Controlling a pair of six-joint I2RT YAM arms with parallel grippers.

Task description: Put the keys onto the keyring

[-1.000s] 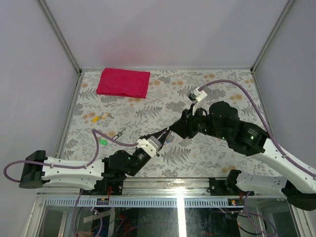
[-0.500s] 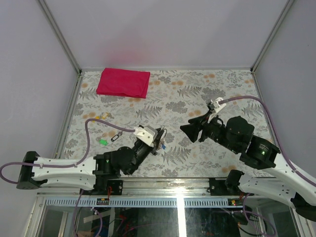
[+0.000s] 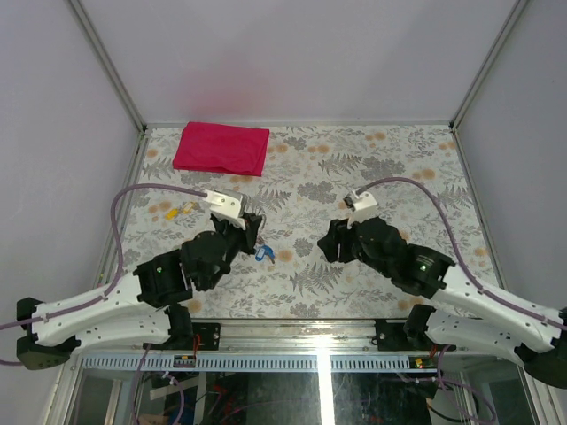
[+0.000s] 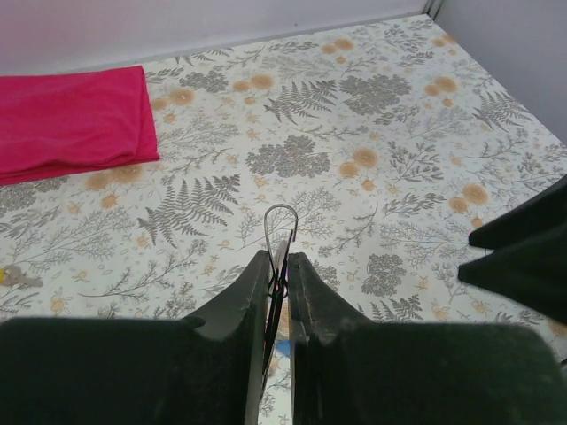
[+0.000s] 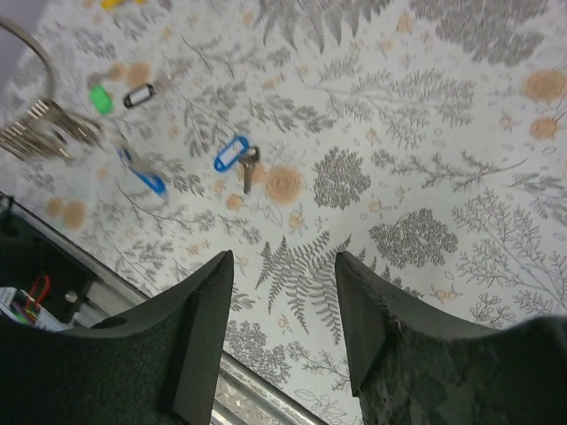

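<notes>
My left gripper is shut on the keyring, a thin silver wire loop that sticks out past its fingertips above the floral table. In the right wrist view the ring cluster is a silver blur at the left, and a blurred blue key seems to hang under it. A second key with a blue head lies flat on the table; it also shows in the top view. My right gripper is open and empty, to the right of that key and above the table.
A small green tag and a dark oval clip lie left of the loose key. A folded red cloth lies at the back left. A small yellow item lies near the left wall. The floral table top is below my right fingers.
The two grippers, which met at the table's middle a second ago, have drawn apart. My left gripper has swung back and left with the keyring. A blue key now lies between them.
</notes>
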